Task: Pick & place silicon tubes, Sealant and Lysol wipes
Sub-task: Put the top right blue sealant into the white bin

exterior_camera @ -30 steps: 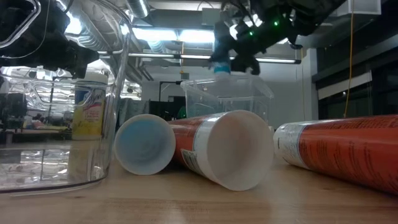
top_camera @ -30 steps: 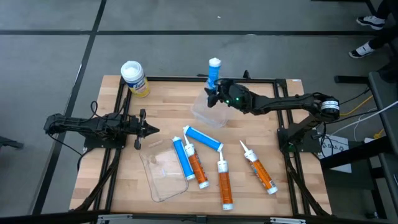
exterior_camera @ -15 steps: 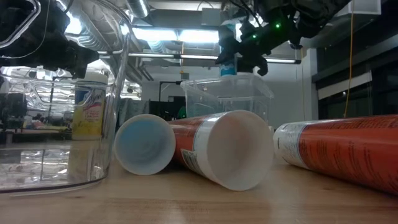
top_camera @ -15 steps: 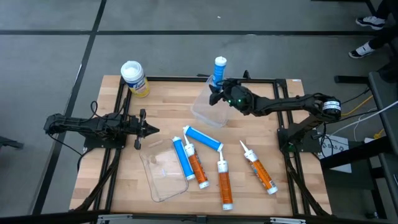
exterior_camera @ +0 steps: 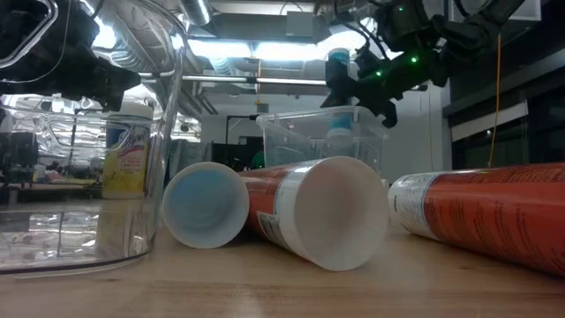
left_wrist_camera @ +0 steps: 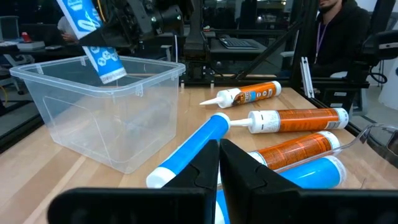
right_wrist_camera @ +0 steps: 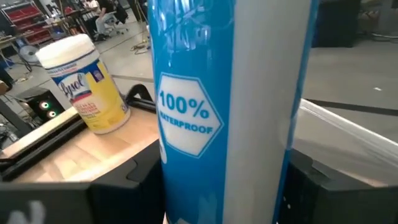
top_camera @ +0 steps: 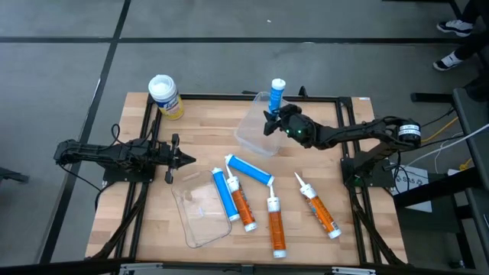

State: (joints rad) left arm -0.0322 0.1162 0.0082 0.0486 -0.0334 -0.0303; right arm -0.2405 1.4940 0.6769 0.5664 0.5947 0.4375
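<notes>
My right gripper [top_camera: 272, 121] is shut on a blue tube [top_camera: 275, 93] marked "100% WATERPROOF" [right_wrist_camera: 217, 93], held upright over the clear bin [top_camera: 254, 136] at the table's far middle. The tube's lower end [left_wrist_camera: 112, 70] dips inside the bin. The yellow Lysol wipes canister [top_camera: 164, 96] with a white lid stands at the far left corner. Two more blue tubes [top_camera: 250, 169] and three orange tubes [top_camera: 276, 225] lie on the table's middle. My left gripper [top_camera: 183, 159] waits at the left, shut and empty. My right gripper pinches the blue tube's body [right_wrist_camera: 217, 186] between its two fingers [right_wrist_camera: 134, 186], one on each side. The fingers come about level from the table's right and lie across the tube. The tube stands nearly upright, lifted clear, its lower end [exterior_camera: 338, 132] below the bin's rim.
A second clear container [top_camera: 200, 208] lies at the near left beside the tubes. The black frame rails [top_camera: 149, 114] run along the table's edges. A person stands in the room beyond the table in the left wrist view [left_wrist_camera: 333, 31].
My right gripper has carried the blue tube toward the table's right edge and down. The tube was above the bin's rim and now has its lower end inside the bin, still upright.
</notes>
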